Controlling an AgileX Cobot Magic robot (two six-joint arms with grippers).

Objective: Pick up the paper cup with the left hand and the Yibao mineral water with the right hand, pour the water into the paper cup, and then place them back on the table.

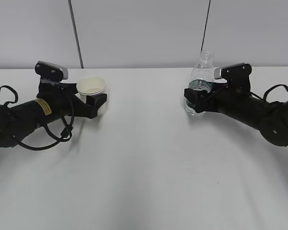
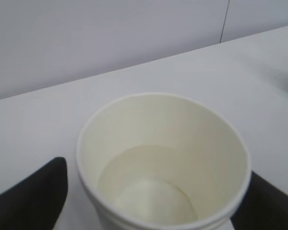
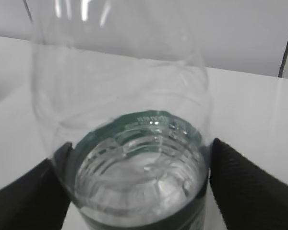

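The paper cup (image 1: 91, 87) sat on the left of the table (image 1: 144, 167), upright, between the fingers of my left hand (image 1: 92, 96). From my left wrist I looked straight down into it and saw a shallow pool of water at the bottom, so I judged the pour done. On one side a strip of white table showed between my finger (image 2: 38, 191) and the cup wall, while the other finger lay just beside the rim. I took that hand to be apart, no longer clamped on the cup.

The Yibao mineral water (image 1: 200, 81) stood upright well apart on the right, uncapped, with only a little water left low in its body. It looked to be resting on the table. My right hand (image 1: 196, 100) bracketed it at the green label. From my right wrist both fingers (image 3: 249, 182) lay right at the bottle's sides, and I could not tell whether they gripped it or had let go.

What seemed left was freeing the bottle for certain and drawing both hands back.
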